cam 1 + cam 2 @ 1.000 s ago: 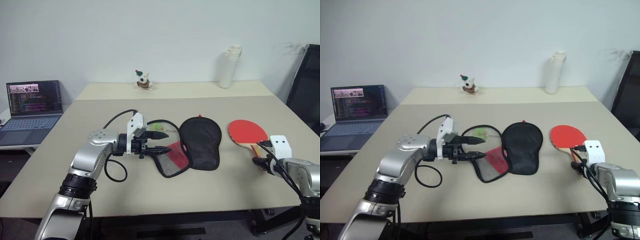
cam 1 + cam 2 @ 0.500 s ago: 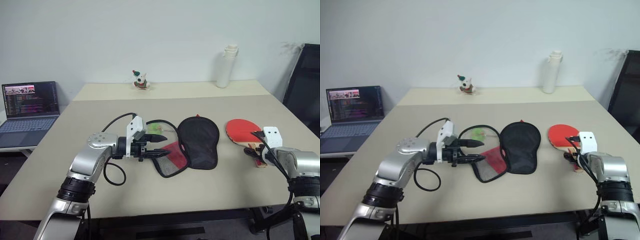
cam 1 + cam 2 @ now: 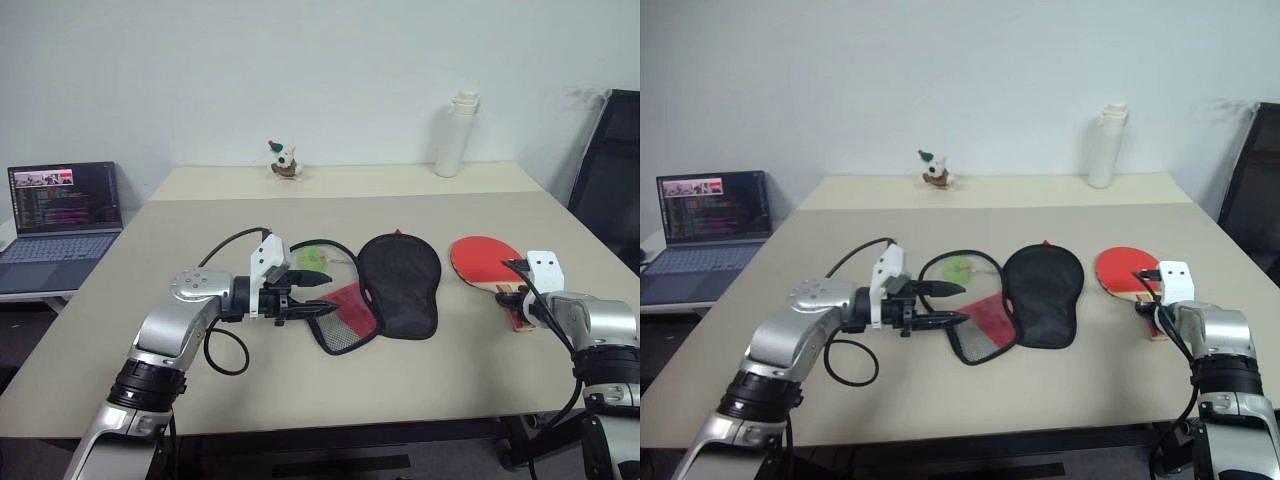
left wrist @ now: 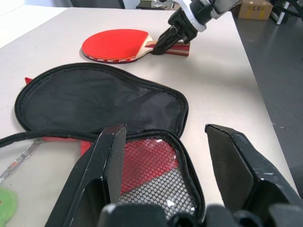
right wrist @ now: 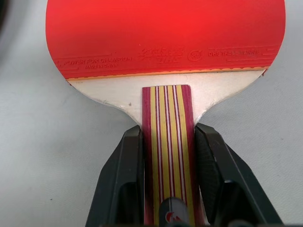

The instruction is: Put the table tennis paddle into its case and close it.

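Right gripper point(image 5: 168, 156) has pushed forward along the handle since a second ago; jaws now clamped on the striped wooden handle of the red-faced table tennis paddle point(image 3: 485, 263), which lies flat on the beige table point(image 3: 250, 370) at the robot's right. Left gripper point(image 3: 320, 293) hasn't shifted, jaws apart, both above the open mesh-pocket edge of the soft black-and-red zip case point(image 3: 395, 285), mid-table. Case lies unzipped, black face up, green round patch inside its open half.
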